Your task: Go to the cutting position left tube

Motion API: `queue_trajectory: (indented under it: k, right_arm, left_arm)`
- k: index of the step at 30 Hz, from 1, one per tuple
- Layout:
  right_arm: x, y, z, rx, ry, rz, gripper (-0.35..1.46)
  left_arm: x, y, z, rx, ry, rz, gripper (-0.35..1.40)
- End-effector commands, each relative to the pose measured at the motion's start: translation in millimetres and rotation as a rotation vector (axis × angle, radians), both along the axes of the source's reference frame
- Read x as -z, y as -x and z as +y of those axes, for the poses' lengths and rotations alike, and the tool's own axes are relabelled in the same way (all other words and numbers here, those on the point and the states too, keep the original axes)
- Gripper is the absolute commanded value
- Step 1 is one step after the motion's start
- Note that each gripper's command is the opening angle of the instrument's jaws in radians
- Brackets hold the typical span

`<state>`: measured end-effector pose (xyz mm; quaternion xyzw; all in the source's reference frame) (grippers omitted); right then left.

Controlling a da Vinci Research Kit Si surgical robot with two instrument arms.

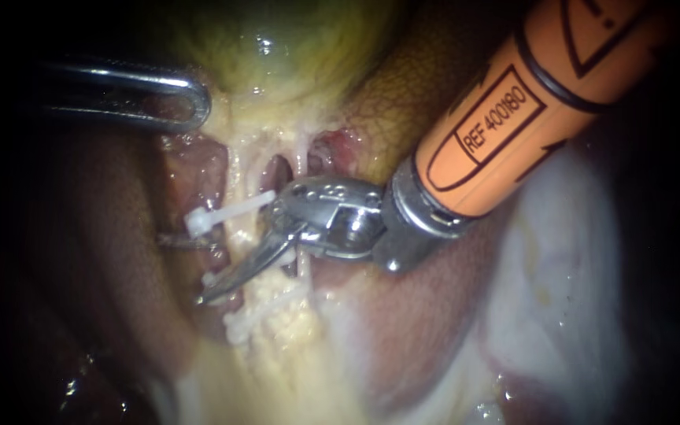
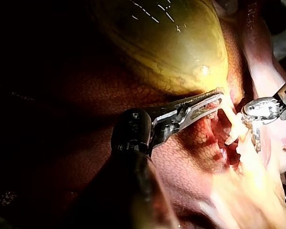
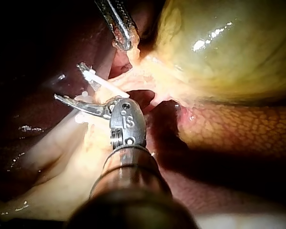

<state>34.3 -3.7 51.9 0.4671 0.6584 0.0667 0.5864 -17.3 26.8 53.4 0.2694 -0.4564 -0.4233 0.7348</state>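
The left tube [image 1: 238, 240] is a pale strand running down from the gallbladder [image 1: 277, 47]. A white clip [image 1: 226, 212] crosses it above and another white clip [image 1: 238, 323] below. My right instrument [image 1: 182, 269], on an orange shaft, has its blades open astride this tube between the clips. One blade lies in front of the tube and the other shows behind it. In the right wrist view its blade [image 3: 78, 105] lies just under the upper clip [image 3: 102, 83]. My left instrument [image 1: 190, 98] is shut on the gallbladder's neck [image 2: 214, 102], holding it up.
A thinner tube [image 1: 302, 264] runs just right of the left tube, close under the right instrument's wrist [image 1: 340, 216]. Brown liver [image 1: 403, 102] lies behind, with pale fatty tissue [image 1: 560, 260] at the right. Dark liver [image 1: 104, 236] fills the left.
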Motion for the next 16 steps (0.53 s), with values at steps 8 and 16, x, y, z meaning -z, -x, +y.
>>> queue_trajectory:
  k: [8, 16]
  right_arm:
    - [0.7, 0.1, 0.2, -0.001, -0.006, 0.006, 0.99]
    - [0.5, 0.2, 0.1, 0.000, -0.025, -0.009, 0.99]
  left_arm:
    - [-0.1, 0.0, 0.0, 0.000, 0.000, 0.000, -0.35]
    - [-0.1, 0.0, 0.0, 0.000, 0.000, 0.000, -0.35]
